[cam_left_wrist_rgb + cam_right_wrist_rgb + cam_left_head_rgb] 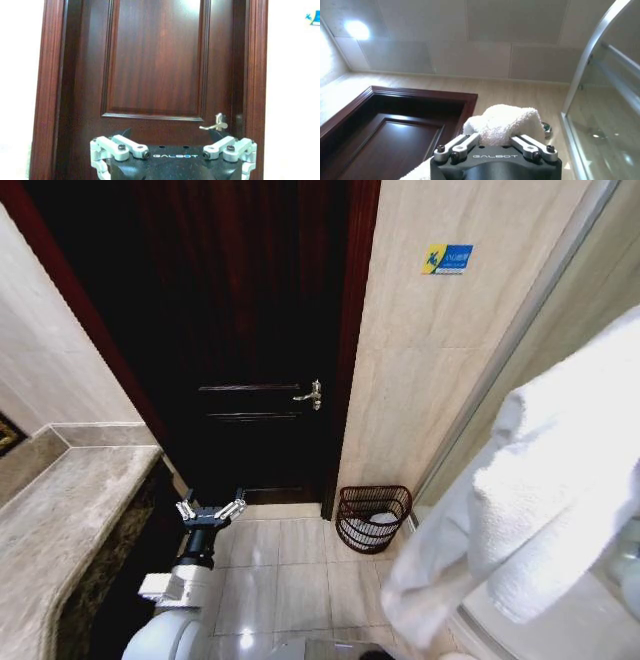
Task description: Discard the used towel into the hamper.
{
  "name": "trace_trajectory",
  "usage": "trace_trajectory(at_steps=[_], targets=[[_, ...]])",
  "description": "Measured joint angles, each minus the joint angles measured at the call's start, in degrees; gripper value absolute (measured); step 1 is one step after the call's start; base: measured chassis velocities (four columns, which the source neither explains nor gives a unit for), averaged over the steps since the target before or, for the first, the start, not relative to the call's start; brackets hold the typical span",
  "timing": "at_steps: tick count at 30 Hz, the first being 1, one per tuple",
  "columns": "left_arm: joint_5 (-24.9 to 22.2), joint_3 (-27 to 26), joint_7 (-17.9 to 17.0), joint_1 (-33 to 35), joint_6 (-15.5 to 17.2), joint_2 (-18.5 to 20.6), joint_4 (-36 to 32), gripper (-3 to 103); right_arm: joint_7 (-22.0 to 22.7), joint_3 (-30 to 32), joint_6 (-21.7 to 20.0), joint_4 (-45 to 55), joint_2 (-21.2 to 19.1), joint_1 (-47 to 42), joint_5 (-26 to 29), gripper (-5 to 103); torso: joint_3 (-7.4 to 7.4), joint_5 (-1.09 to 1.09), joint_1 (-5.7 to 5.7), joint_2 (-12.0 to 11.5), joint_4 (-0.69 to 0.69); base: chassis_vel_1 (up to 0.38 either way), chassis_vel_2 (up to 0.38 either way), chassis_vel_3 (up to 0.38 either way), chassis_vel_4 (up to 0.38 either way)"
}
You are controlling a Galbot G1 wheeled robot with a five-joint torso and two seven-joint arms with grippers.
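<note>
The right gripper (495, 144) is clamped on the white towel (504, 125); in the right wrist view its two fingers (457, 147) press either side of a bunched fold of terry cloth that rises just beyond them. In the head view the same towel (540, 500) hangs large at the right of the frame, draping downward in long folds, with the gripper itself hidden behind the cloth.

The hamper (373, 518) stands on the tiled floor (290, 580), well below the held towel and toward the robot's left of it, tucked against the wall beside the dark wooden door (250, 330). Something white already lies in its bottom. In the head view it sits close to the towel's hanging edge.

The left gripper (211, 508) is held low in front of the robot, fingers spread apart and holding nothing, pointing at the door. The hamper lies to its right, near but clearly apart.

The left wrist view gives the door panel (157, 60) head-on with the lever handle (216, 123) just above the left gripper's (172, 148) spread fingers. The right wrist view looks upward past the towel to the ceiling (470, 37), the door's top frame (420, 93) and a glass shower screen (607, 112).
</note>
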Motion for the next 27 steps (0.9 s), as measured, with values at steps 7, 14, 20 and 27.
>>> trace_trajectory(at_steps=[7,14,20,27], targets=[[0.00,0.00,0.00,0.00,0.00,0.00,0.00,100,-0.67,-1.15,-0.25,-0.01,-1.26,2.41,0.58,8,-0.10,0.00,-0.05,-0.25,0.01,-0.160,0.158,0.180,-0.162],[0.00,0.00,0.00,-0.02,0.00,0.00,0.00,100,-1.16,-1.28,-0.17,-1.19,-3.00,4.60,1.63,8,-0.16,0.05,-0.07,-0.42,0.02,-0.185,0.174,0.179,-0.174],[0.00,0.00,0.00,0.00,0.00,0.00,0.00,100,-1.81,-1.80,-0.44,-5.13,-7.31,9.74,3.19,8,-0.28,-0.01,-0.25,-0.49,0.00,-0.018,0.042,0.018,-0.011],[0.00,0.00,0.00,0.01,0.00,0.00,0.00,100,-1.80,-4.77,-1.14,-8.87,-10.90,15.93,3.69,8,-0.32,0.01,-0.29,-0.57,-0.01,0.032,-0.030,-0.031,0.027]])
